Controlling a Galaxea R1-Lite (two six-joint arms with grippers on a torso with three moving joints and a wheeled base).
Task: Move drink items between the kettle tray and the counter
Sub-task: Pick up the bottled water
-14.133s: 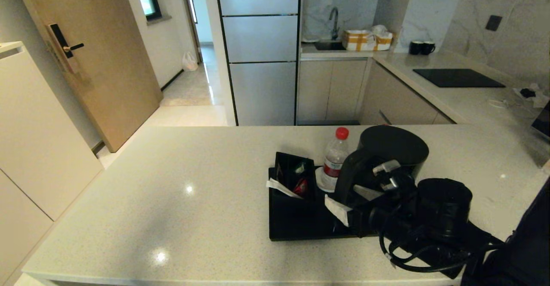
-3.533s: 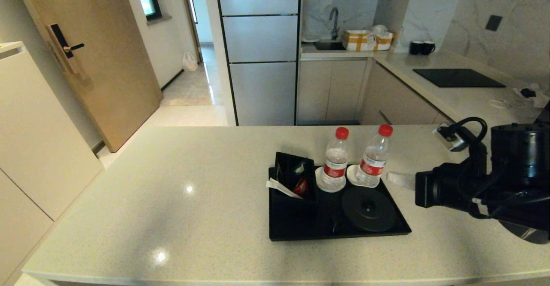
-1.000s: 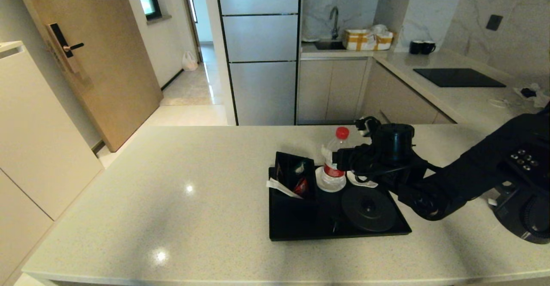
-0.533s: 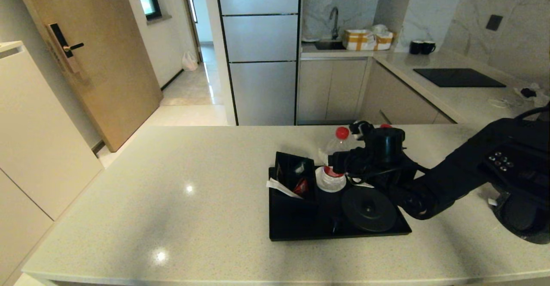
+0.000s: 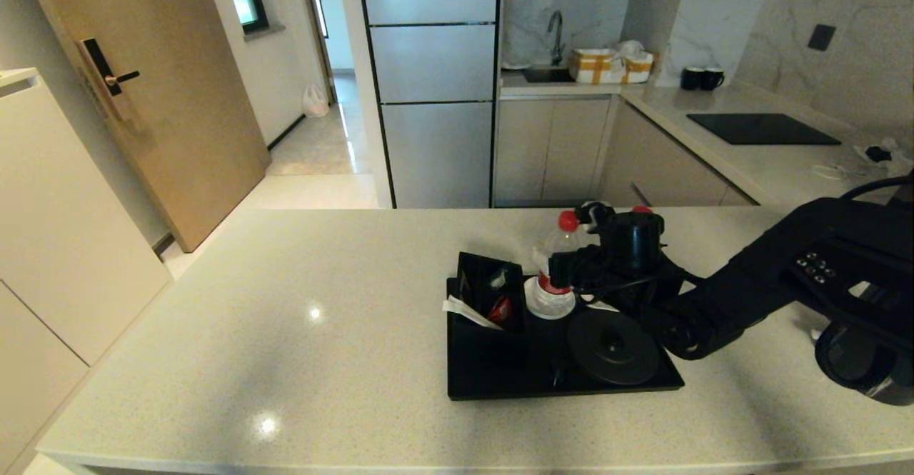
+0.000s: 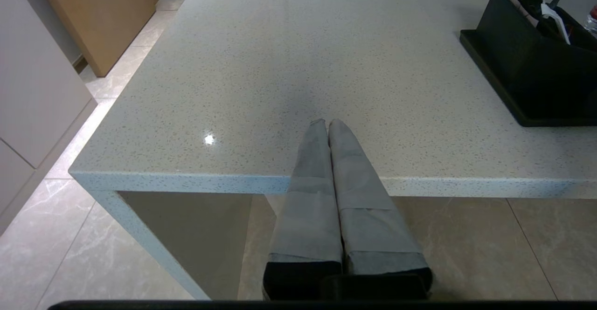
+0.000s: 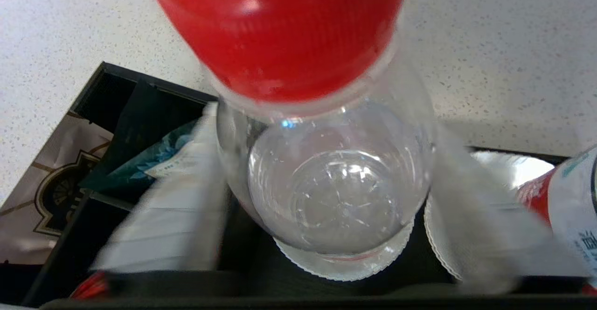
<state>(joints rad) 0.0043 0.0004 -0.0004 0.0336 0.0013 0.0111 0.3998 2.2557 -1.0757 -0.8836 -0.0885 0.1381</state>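
Note:
On the kettle tray (image 5: 500, 382) a clear water bottle (image 5: 551, 275) with a red cap (image 7: 280, 30) stands on a white coaster (image 7: 345, 265). My right gripper (image 5: 562, 266) reaches over the tray from the right. Its fingers (image 7: 163, 226) are on both sides of this bottle, and the right gripper (image 7: 326, 161) is still closing on it. The second bottle (image 7: 566, 198) stands just to its right, mostly hidden behind my wrist in the head view. The dark kettle (image 5: 860, 364) stands on the counter (image 5: 285, 332) at the far right. My left gripper (image 6: 328, 123) is parked, shut, at the counter's near edge.
A black box of sachets (image 5: 489, 293) fills the tray's left end, close to the left bottle. The round kettle base (image 5: 613, 346) lies bare on the tray's right half. A black hob (image 5: 760, 128) and two mugs (image 5: 700, 78) are on the far counter.
The right arm has pushed a little further left over the tray, and its fingers are closing in on the left bottle. The left arm has stayed still.

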